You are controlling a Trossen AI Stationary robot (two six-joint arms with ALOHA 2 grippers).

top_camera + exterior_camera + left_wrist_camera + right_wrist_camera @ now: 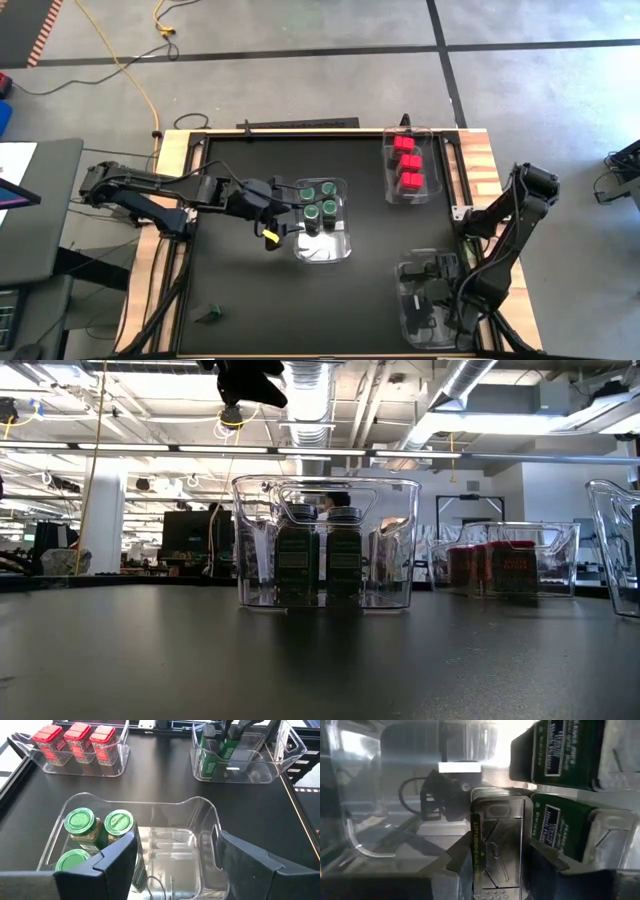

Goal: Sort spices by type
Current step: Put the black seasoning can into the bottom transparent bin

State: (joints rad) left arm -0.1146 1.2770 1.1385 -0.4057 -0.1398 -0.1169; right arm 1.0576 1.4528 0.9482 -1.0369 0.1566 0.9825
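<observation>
Several green-topped jars (82, 822) stand in the middle clear bin (345, 245). My left gripper (180, 865) hangs open above that bin's empty half, with nothing between its fingers. Three red boxes (408, 165) sit in the far right bin (117, 767). My right gripper (497, 857) reaches down into the near right bin (405, 330) and is opening around a dark green tin with a silver lid (497, 840). Two more dark green tins (565, 755) stand beside it. One small dark container (210, 315) lies on the mat at the near left. My right gripper is letting go of the dark green tin between its two fingers, one on each of the tin's opposite sides (476, 845), just below the silver lid. The fingers come from above and point down. The tin stands upright inside the bin; its base is hidden.
The black mat (240, 290) covers the tabletop inside a wooden frame (175, 150). The bins' clear walls (250, 540) rise around the jars and tins. Open mat lies between the three bins and along the near left.
</observation>
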